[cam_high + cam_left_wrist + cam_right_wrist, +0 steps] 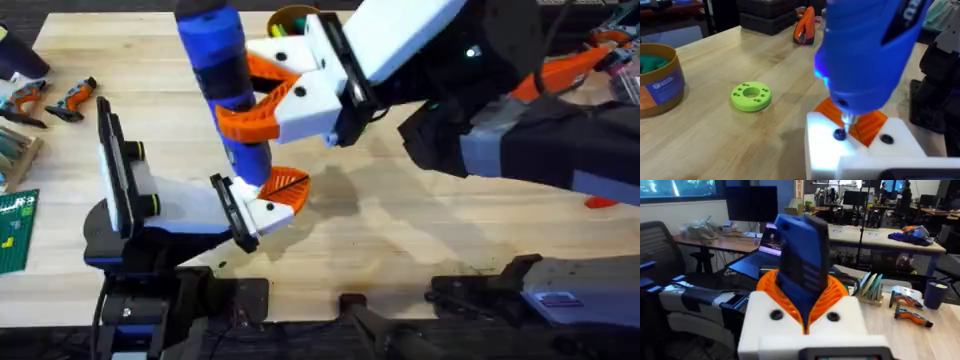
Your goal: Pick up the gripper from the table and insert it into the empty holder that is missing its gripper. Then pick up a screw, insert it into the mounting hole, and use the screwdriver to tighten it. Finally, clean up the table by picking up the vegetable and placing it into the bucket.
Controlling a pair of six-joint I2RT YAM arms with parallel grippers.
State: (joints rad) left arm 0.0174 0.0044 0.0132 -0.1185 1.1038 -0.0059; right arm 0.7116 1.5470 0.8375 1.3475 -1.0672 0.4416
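Note:
My right gripper [248, 92] reaches in from the right, shut on the blue screwdriver [222, 60], which stands upright between its orange pads [836, 297]. The thin metal bit [848, 120] rests on a dark screw [840, 134] in a white holder [822, 150] of my left gripper [285, 186]. The orange gripper tip [826, 107] sits in that holder. The left gripper's two orange tips lie together, shut, with nothing between them. The yellow-orange bucket [662, 85] stands on the table, and a green vegetable [651, 63] lies inside it.
A lime green disc with holes [751, 96] lies on the wood between the bucket and my left gripper. Orange and black tools [70, 98] lie at the table's far left. The bucket's rim [290, 17] peeks out behind the right arm.

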